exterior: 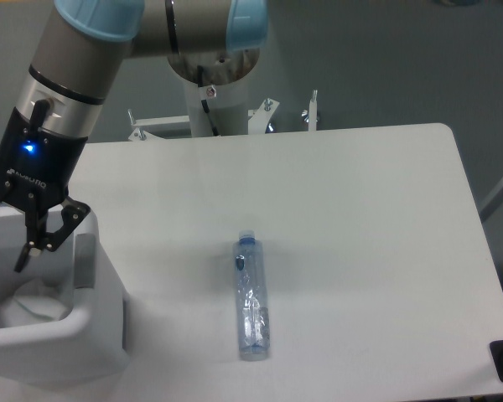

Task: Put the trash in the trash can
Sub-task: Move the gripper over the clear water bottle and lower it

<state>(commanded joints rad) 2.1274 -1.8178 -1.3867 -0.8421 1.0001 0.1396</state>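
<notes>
Your claw point(17, 247) hangs released over the trash can point(96, 335), wrapper point(29, 303) inside. Next, fetch the crushed bottle point(251, 297) lying right of it.

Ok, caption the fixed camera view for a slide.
Gripper over the trash can; wrapper inside, crushed bottle on the table.

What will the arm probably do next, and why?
Probably lift away and swing toward the crushed clear plastic bottle lying on the white table. The gripper hangs open over the boxy white bin, and the crumpled whitish wrapper already lies inside.
</notes>
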